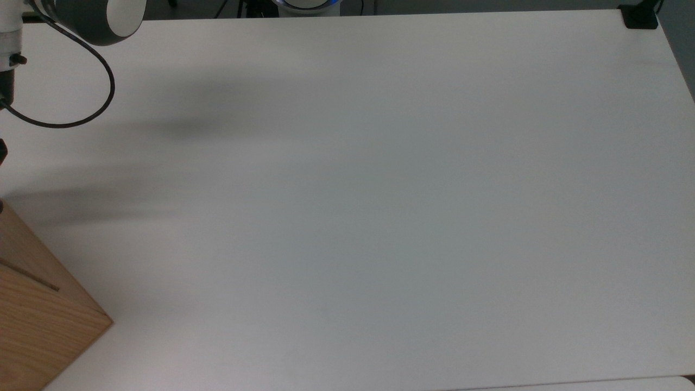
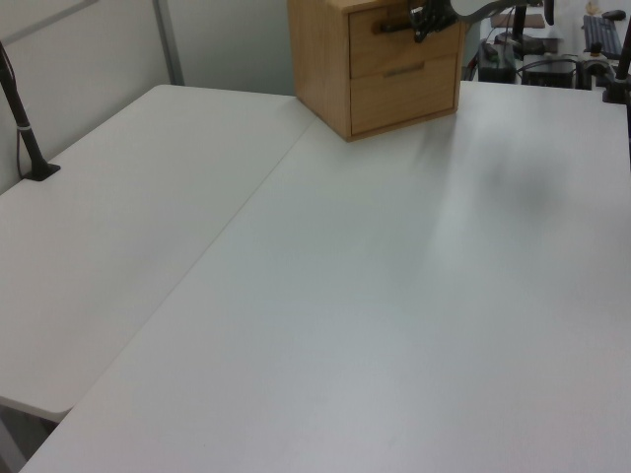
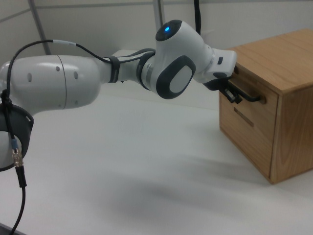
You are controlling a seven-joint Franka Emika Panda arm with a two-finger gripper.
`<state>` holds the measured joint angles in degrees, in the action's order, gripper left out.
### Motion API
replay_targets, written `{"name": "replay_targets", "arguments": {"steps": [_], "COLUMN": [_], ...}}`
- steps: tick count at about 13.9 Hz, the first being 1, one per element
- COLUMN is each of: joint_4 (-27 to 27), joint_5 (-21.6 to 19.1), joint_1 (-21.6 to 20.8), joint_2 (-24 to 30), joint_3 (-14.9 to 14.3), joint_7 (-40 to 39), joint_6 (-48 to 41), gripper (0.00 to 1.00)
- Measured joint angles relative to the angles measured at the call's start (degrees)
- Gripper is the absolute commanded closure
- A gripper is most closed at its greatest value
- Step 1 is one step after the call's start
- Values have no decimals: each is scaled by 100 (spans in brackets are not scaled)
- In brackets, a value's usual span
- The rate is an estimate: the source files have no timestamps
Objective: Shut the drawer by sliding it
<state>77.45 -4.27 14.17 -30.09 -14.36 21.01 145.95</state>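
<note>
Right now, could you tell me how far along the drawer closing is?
Done, by the look of it: the top drawer sits flush with the cabinet front in the left view. In hand: the gripper is at the black handle. Left, probably: only backing the arm away.
</note>
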Motion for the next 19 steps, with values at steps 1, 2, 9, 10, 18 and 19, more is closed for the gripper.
{"name": "replay_targets", "arguments": {"steps": [1,2,9,10,18,19], "joint_4": [6,8,918,1207,1897,1923], "joint_5": [0,0,-3,-1,542,543], "joint_1": [-3,-13,-726,-873,-1437,-1437], "joint_2": [37,126,1977,2359,2944,2942], "joint_3": [0,1,107,210,1289,1276], "joint_7": [-147,-322,-2019,-2252,-2407,-2407], "joint_6": [-81,-280,-3541,-3903,-4883,-4911], "gripper": [87,78,0,0,0,0]}}
